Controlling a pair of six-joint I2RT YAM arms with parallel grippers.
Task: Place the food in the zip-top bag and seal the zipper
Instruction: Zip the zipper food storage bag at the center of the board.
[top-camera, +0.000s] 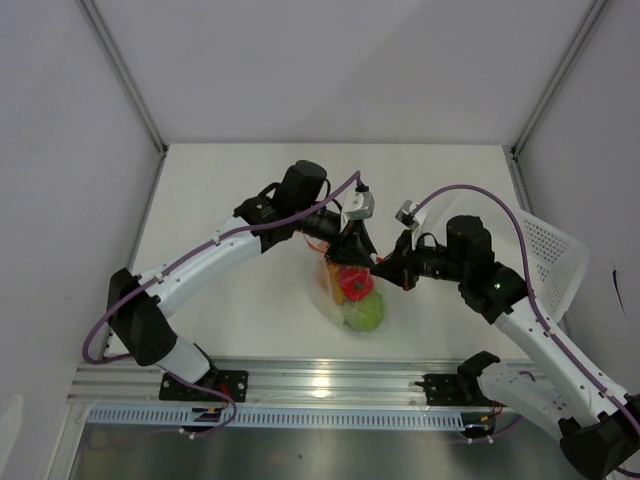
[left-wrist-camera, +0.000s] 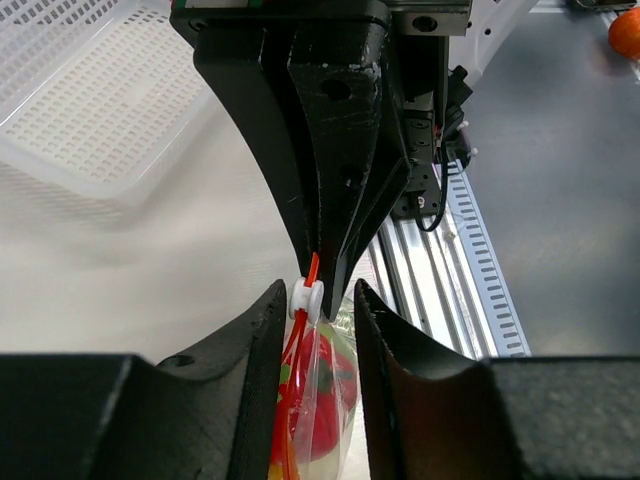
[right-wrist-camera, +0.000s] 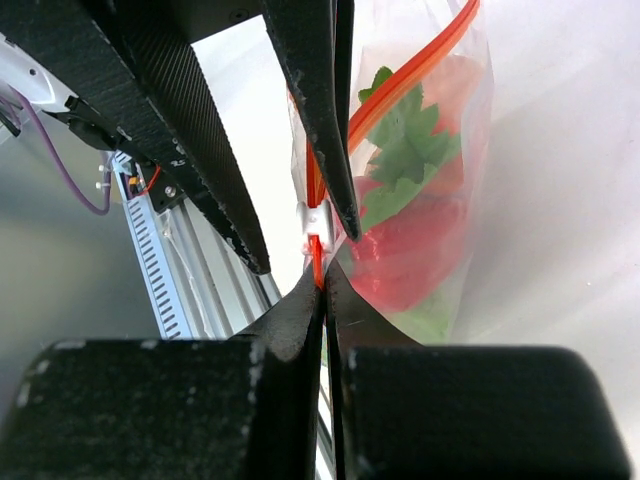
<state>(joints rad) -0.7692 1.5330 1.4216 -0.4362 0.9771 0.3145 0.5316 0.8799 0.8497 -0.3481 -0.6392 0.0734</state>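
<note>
Right hand (right-wrist-camera: 322, 275) clenched on zipper (right-wrist-camera: 410, 72) end; left hand (left-wrist-camera: 317, 290) released, straddling slider (left-wrist-camera: 305, 298) (bag (top-camera: 326, 290) of food (top-camera: 352, 285) just under both).

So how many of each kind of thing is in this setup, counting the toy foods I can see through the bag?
Arms: 2 (left arm, right arm)
Bag: 1
Basket: 1
Toy foods showing through the bag: 3 (pepper, green fruit, orange piece); more may be hidden
Total: 7
</note>
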